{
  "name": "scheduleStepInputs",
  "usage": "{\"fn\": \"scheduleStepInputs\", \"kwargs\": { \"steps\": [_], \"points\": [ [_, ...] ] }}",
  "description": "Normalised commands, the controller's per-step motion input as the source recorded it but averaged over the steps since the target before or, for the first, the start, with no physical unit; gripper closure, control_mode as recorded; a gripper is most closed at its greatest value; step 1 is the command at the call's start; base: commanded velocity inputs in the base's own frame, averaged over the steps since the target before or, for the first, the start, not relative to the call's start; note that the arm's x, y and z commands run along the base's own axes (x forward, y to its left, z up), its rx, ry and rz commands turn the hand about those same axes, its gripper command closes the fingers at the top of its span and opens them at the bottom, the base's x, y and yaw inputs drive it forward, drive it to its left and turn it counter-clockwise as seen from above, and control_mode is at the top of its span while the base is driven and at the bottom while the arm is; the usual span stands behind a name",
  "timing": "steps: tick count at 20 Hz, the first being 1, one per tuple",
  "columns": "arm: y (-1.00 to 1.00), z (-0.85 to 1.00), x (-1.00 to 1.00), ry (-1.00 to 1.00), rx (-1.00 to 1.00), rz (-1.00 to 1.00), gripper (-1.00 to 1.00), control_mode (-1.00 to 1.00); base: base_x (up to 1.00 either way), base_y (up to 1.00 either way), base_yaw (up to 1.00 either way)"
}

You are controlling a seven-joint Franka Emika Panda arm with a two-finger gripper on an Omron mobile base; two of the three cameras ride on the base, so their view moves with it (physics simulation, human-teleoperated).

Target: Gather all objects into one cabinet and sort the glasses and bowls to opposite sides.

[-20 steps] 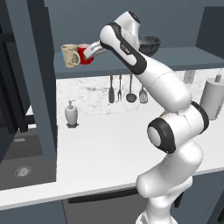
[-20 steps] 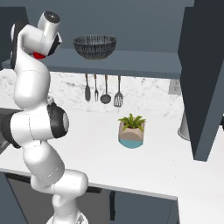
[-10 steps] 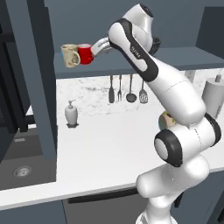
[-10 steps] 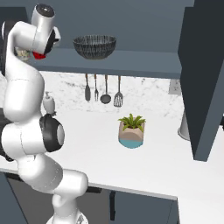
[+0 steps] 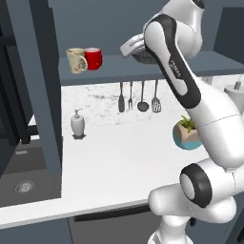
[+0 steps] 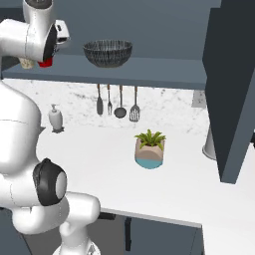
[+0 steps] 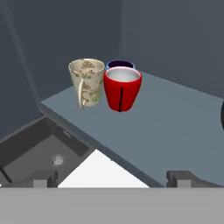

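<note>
Red and glossy, the handled cup (image 7: pixel 122 89) stands upright near the left end of the long slate-blue cabinet shelf (image 7: pixel 175 118), touching or all but touching the beige patterned mug (image 7: pixel 87 82) on its left. The mug's handle faces out toward the shelf's front edge. Just behind the pair, a small blue cup with a pale rim (image 7: pixel 120 64) peeks over the red cup's lip, so it shares the glasses' end of the shelf. In the right base view a wide dark bowl with fine pale radial stripes (image 6: pixel 107 52) sits alone toward the middle of the same shelf, well apart from the cups.

All four pieces appear to be inside one cabinet already, with the drinking vessels grouped at the left end, presumably to leave the right side for bowls. Judged that way, the small blue cup looks rightly placed with the other cups.

Empty, the two-finger gripper (image 7: pixel 113 177) has its jaws spread wide; it hangs off the shelf's front edge, clear of the cup and mug, with nothing between the tips. The tall cabinet door (image 5: pixel 45 86) stands swung open at the left edge, giving free access. Reaching the blue cup risks nudging the red cup, since it lies directly behind it.
</note>
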Motion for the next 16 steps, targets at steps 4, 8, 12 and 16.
{"fn": "scheduleStepInputs", "kwargs": {
  "steps": [4,8,12,16],
  "points": [
    [-0.48,0.24,-0.84,-0.13,-0.14,-0.09,-1.00,-1.00,0.00,0.00,0.00],
    [-0.39,0.15,-0.72,-0.16,-0.20,-0.07,-1.00,-1.00,0.00,0.00,0.00],
    [-0.34,0.16,-0.60,-0.21,-0.22,-0.08,-1.00,-1.00,0.00,0.00,0.00],
    [-0.36,0.12,-0.46,-0.12,-0.29,-0.07,-1.00,-1.00,0.00,0.00,0.00]
  ]
}}
